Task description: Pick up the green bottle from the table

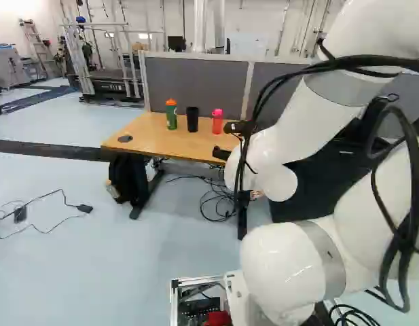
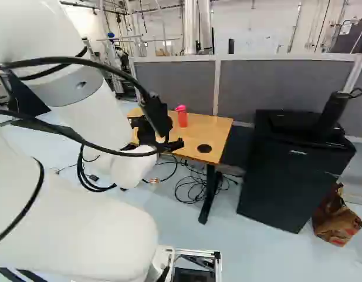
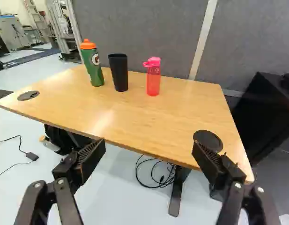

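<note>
My gripper (image 3: 149, 151) stands spread wide with nothing pinched, on the near side of the table (image 3: 135, 112). The green bottle (image 3: 92, 64) is upright toward the table's far edge, ahead of my fingers and well out to my left, with the black cup (image 3: 118, 72) just beside it.

I judge the step in hand to be the reach, and it wants sideways travel as much as forward. I'd clear the near edge first, then swing left until the bottle sits centred between the pads, perhaps driving the base in if the arm runs short. The tight spot is the gap to the cup: one finger has to slip in there without nudging it, so I'd turn the wrist to suit and come in slowly. I'd aim for the green body, below the orange cap, since a lid might twist or pop off. Then close evenly, check that both pads bear, and lift straight up before backing out.

My count: one green bottle, one black cup, one pink bottle (image 3: 153, 79), one table, two round inserts (image 3: 208, 140) in its top, and one black cabinet (image 2: 292, 176) off to the right.
</note>
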